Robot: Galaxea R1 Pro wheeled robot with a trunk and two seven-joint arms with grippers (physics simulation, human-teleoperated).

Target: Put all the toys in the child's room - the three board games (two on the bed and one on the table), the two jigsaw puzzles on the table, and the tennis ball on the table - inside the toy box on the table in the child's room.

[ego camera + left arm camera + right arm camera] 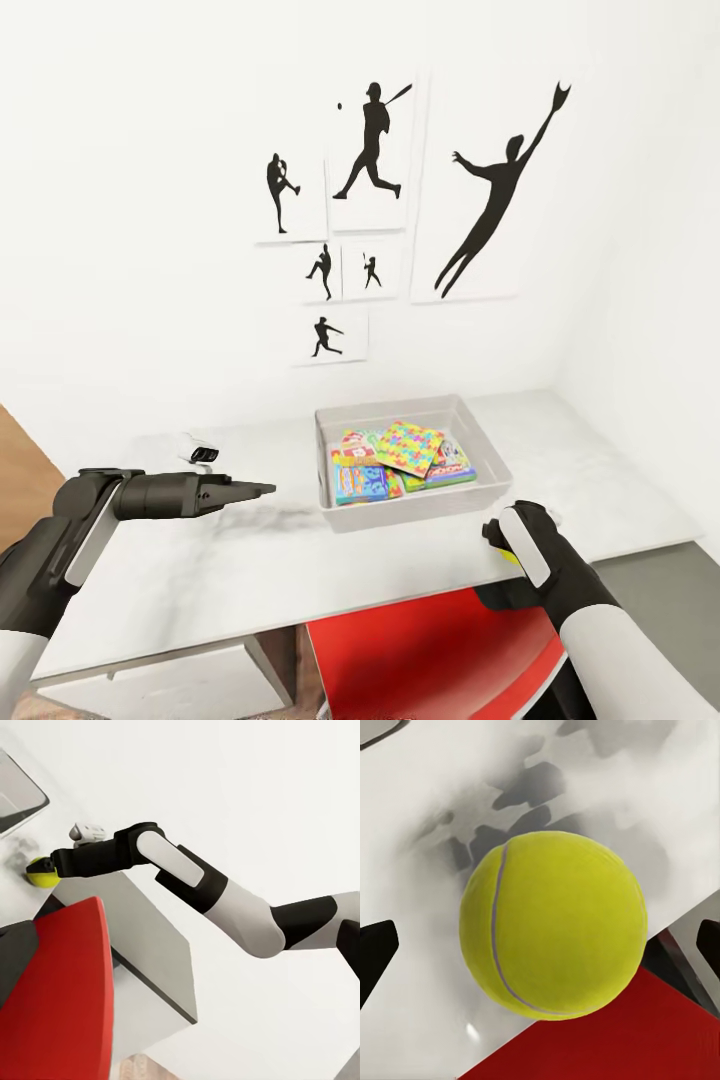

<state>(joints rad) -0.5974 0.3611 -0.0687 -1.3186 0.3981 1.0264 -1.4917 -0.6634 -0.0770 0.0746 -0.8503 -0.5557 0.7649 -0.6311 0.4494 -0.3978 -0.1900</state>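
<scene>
While the tennis ball (553,925) sits between the right jaws (540,945), the two black tips stand well out to each side and do not touch it, so these jaws are open. The ball looks close to the front edge of the tabletop (300,540), with a red chair (430,650) just under that edge. A careless push could roll the ball off, so I think the right jaws should keep the ball in the middle and close slowly, both sides meeting it together.

The toy box (330,470) stands farther back on the tabletop, past the right jaws and a little to the left. Board games (362,478) and a jigsaw puzzle (408,447) already lie inside it. Once the ball is held, it should go up, over the near wall, and down low onto the games, so it does not bounce out.

The left jaws (262,490) point at the toy box from its other side. Their tips stand wide apart with nothing in them. A small white camera is mounted behind them
</scene>
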